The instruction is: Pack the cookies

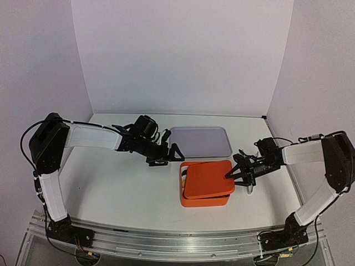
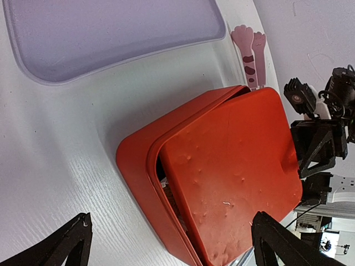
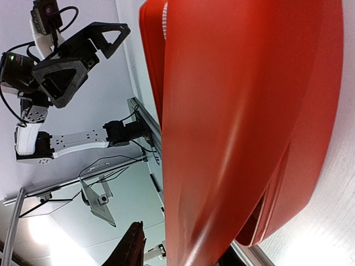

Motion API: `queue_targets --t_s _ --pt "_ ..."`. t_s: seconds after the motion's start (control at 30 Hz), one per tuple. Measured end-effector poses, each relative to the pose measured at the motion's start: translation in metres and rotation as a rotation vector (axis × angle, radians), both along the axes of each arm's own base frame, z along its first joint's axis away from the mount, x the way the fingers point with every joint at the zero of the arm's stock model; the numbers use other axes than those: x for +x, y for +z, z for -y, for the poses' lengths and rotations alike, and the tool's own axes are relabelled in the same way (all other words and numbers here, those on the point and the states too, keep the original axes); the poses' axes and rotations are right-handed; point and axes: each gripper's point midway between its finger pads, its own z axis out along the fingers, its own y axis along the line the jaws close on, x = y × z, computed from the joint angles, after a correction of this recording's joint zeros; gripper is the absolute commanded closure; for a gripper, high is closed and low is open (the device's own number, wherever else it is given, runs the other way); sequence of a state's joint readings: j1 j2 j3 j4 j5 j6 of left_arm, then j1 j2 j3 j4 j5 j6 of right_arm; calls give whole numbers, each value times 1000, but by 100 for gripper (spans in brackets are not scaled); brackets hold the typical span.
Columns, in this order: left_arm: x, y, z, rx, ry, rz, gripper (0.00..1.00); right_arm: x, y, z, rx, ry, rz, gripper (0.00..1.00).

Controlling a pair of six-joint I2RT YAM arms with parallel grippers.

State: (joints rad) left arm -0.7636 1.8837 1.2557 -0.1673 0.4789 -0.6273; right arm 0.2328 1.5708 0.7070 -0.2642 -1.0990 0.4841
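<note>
Claws flank orange box [image 1: 205,200], lid [image 1: 208,178] askew on top.

L side: left claw [image 1: 165,157] hovers over white table [image 1: 116,188], just left of box, jaws spread wide, nothing btw them.

Far centre: pale grey tray [image 1: 199,141] lies flat, near box but apart from it.

Centre, near side: lid rests shifted right + tilted, so a gap shows along box's left side. Cookies partly in view through that gap, inside box under lid, where a white pleated paper edge [image 3: 165,16] peeks out.

R side: right claw [image 1: 237,176] sits at lid's right edge, fingers partly apart. Can't tell if it is pinching lid or merely touching it. Just right of box, near right claw, pink paw-shaped tongs [image 2: 249,52] lie on table.

Handling, as a guess: cookies are small, light, dry + brittle, so likely to crumble or snap under a hard squeeze. Best taken across the rim w/ soft pressure, one at a time, not by the flat faces. Lid looks thin, stiff + smooth, so apt to slip; its edge or a corner is the place to hold.
</note>
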Motion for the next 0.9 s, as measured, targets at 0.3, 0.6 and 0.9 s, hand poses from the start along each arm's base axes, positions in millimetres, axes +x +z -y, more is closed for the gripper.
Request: queue_targets --t_s 0.3,0.6,0.9 --pt "-3 -9 3 17 -11 -16 0 -7 -2 16 -175 1 -1 66" --pt "-9 -11 6 22 -23 -22 0 -12 -15 26 -273 0 -23 66" --pt "-15 -7 15 16 -44 -20 0 -5 -25 27 -301 16 -33 69"
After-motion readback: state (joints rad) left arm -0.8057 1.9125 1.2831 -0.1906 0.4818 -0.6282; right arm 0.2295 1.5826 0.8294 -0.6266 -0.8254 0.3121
